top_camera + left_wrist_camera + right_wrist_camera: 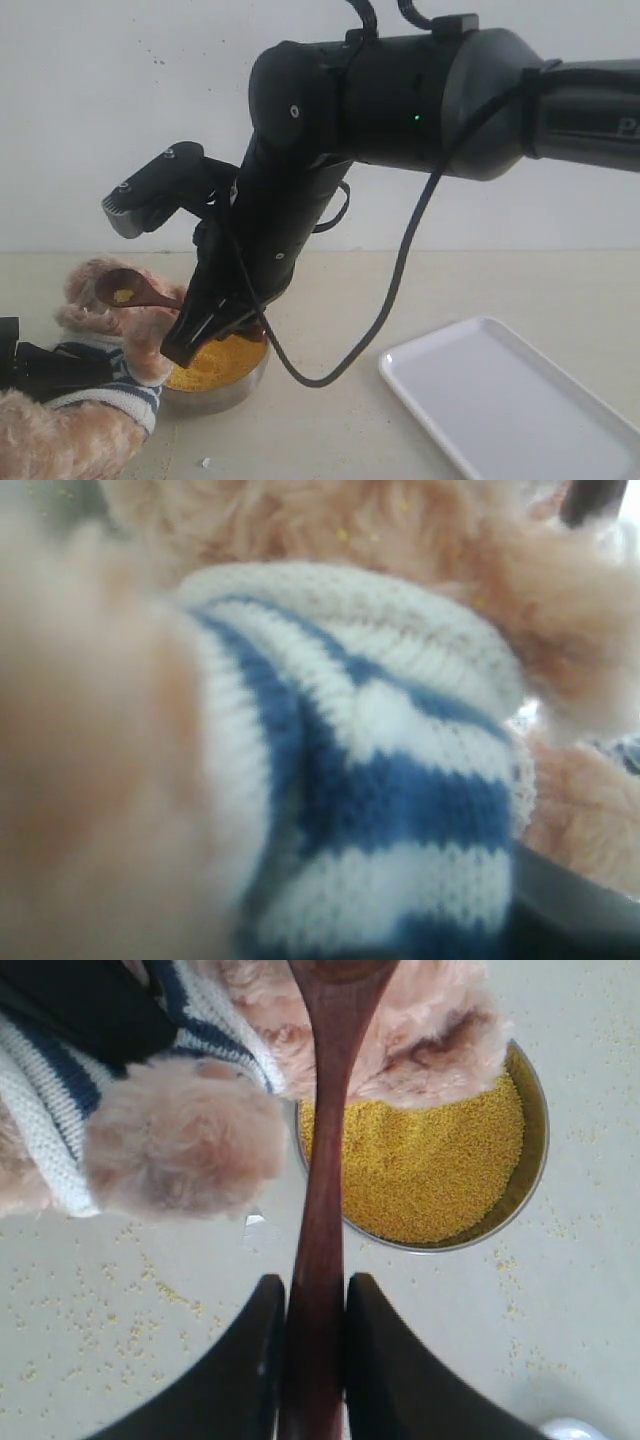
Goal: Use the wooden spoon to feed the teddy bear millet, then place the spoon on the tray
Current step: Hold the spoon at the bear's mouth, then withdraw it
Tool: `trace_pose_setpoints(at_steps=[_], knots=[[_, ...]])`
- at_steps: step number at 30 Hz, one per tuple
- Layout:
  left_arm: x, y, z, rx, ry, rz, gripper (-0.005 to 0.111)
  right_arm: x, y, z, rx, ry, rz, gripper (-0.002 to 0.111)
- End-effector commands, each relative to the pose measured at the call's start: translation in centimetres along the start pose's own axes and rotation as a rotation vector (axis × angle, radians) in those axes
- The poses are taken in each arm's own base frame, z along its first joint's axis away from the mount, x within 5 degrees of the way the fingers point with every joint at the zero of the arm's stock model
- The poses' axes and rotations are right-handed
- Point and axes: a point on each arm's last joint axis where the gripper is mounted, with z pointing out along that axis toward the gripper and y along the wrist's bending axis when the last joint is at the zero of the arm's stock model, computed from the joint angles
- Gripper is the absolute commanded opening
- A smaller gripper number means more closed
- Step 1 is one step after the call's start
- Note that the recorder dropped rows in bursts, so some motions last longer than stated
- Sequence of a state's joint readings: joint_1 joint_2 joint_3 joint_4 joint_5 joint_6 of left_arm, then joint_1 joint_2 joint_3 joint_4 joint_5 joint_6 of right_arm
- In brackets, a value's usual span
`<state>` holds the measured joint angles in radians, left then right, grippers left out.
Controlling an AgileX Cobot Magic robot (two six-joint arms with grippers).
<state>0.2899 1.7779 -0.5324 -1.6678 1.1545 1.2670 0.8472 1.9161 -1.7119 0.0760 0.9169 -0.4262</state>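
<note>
Clamping the wooden spoon [322, 1180] handle, right pincer [315, 1290] holds a little millet [122, 295] at the teddy bear [75, 315] face; left pincer [45, 365] by the striped shirt [400, 800], grip can't tell.

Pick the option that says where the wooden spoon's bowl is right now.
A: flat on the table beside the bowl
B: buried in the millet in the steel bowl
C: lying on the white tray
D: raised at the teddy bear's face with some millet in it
D: in the exterior view the wooden spoon, clamped in the right gripper, is lifted to the face of the teddy bear with a little millet in it.
</note>
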Motion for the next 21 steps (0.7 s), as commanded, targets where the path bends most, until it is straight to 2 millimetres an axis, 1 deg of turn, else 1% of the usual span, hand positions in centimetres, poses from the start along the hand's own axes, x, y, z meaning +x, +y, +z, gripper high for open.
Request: trace_pose_setpoints(at_steps=[1, 7, 9, 12, 14, 17, 21], knots=[[-0.1, -0.2, -0.1, 0.026, -0.011, 0.005, 0.004, -0.2, -0.2, -0.1, 0.023, -0.006, -0.093, 0.000], [-0.1, -0.2, -0.1, 0.027, -0.013, 0.006, 0.004, -0.2, -0.6, -0.1, 0.071, -0.011, -0.129, 0.000], [-0.1, -0.2, -0.1, 0.028, -0.015, 0.013, 0.004, -0.4, -0.4, -0.1, 0.100, -0.004, -0.158, 0.000], [-0.2, -0.3, -0.1, 0.029, -0.020, 0.021, 0.004, -1.0, 0.8, -0.1, 0.146, 0.004, -0.253, 0.000], [-0.2, -0.3, -0.1, 0.029, -0.020, 0.021, 0.004, -1.5, 1.6, -0.2, 0.214, 0.015, -0.316, 0.000], [-0.2, -0.3, -0.1, 0.029, -0.020, 0.021, 0.004, -2.1, 2.6, -0.2, 0.286, 0.013, -0.348, 0.000], [-0.2, -0.3, -0.1, 0.029, -0.020, 0.021, 0.004, -2.6, 3.6, -0.3, 0.325, 0.016, -0.410, 0.000]])
